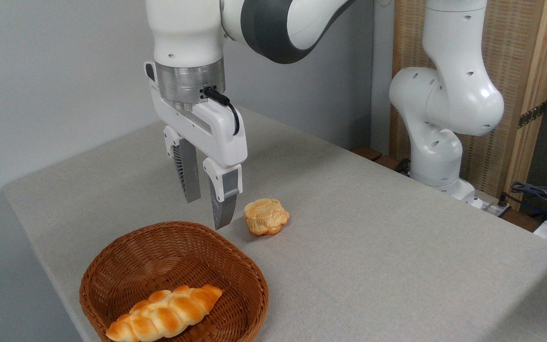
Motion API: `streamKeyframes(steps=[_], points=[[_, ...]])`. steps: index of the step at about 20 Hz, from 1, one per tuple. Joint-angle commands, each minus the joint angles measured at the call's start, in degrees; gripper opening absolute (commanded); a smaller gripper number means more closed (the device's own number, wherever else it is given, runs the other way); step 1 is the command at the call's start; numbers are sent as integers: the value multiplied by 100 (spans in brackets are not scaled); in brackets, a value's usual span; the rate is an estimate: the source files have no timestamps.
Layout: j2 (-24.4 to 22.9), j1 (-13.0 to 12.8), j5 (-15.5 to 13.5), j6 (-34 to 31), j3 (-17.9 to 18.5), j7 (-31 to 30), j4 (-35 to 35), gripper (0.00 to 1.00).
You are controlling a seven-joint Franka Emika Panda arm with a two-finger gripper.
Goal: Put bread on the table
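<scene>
White arm [444, 95] w/ dark grey joint band, silver wrist ring, black cable, grey ribbed claw [207, 209] fingers.

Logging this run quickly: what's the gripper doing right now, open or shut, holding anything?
Gripper: open and empty, hanging above the back rim of the basket; the bread lies in the basket.

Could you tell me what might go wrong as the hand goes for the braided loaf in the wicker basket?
1. The long braided golden loaf lies against the near rim of the brown woven wicker basket, so a finger could catch the wall.
2. The hand, open and empty, hangs beside the small round scalloped bun; it could grab that instead.
3. The light basket may lift along with the loaf.
</scene>
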Motion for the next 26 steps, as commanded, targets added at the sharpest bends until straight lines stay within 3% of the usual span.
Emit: streamKeyframes(steps=[1,15,26], points=[[11,-36,62,53,33,-9,31,100],[28,-36,62,123,69,-1,75,100],[335,-27,53,1001,262,8,75,100]])
